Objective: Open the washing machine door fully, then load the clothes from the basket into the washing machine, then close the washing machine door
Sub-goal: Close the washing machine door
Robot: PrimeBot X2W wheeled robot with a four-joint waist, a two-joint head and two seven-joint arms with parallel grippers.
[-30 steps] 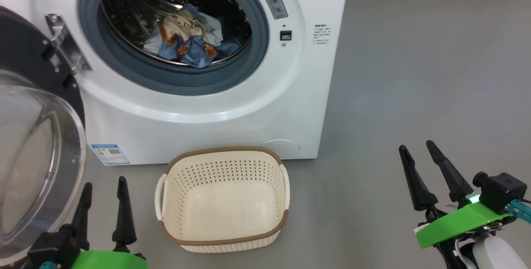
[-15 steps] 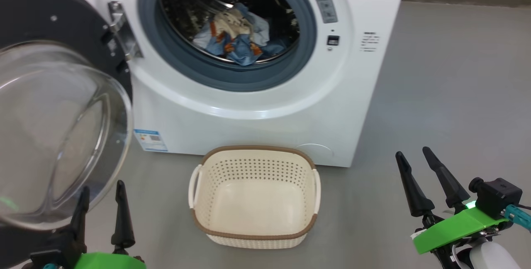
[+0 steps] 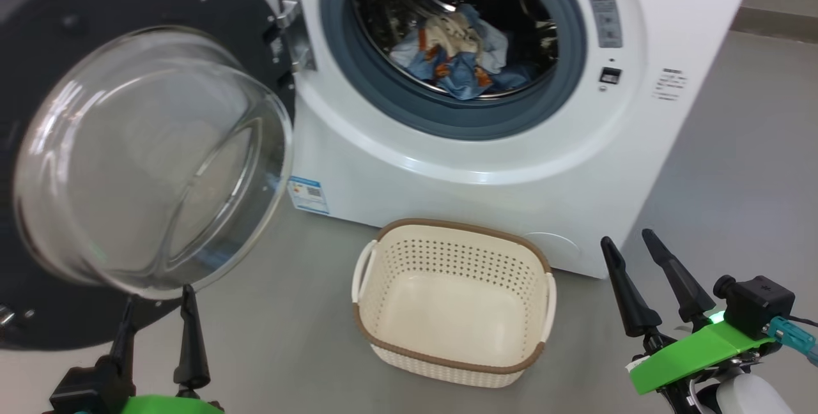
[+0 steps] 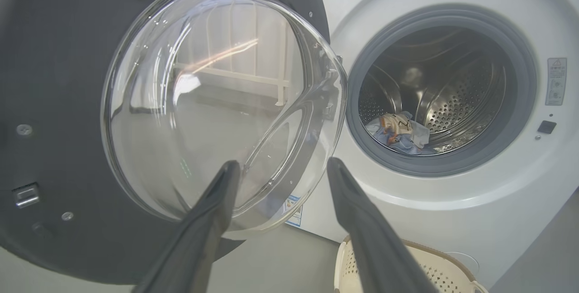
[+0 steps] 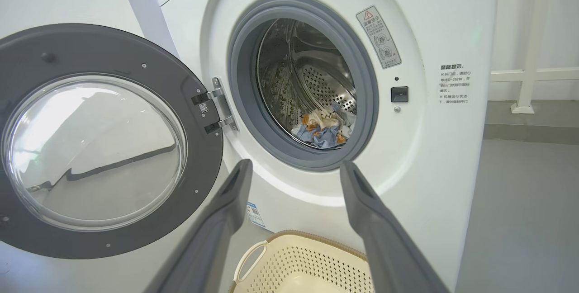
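The white washing machine [image 3: 486, 165] faces me, and its door [image 3: 57, 37] hangs wide open on the left with the clear glass bowl [image 3: 153, 158] bulging toward me. Light blue clothes [image 3: 457, 56] with orange-brown prints lie inside the steel drum [image 5: 323, 131]. On the floor in front of the machine stands the cream basket [image 3: 454, 302], and nothing lies in it. My left gripper [image 3: 157, 296] is open at the lower left, its fingertips just under the glass bowl [image 4: 217, 103]. Right of the basket, low at the right, my right gripper [image 3: 625, 238] is open too, with nothing between its fingers.
Grey floor [image 3: 735, 165] spreads to the right of the machine. A white railing post [image 5: 527, 58] stands against the wall behind it. A blue label [image 3: 308, 193] marks the machine's lower left corner, near the door's edge.
The whole head picture has slid right, so the camera has turned left: much more of the open door is now in view. Both grippers have moved too, open.
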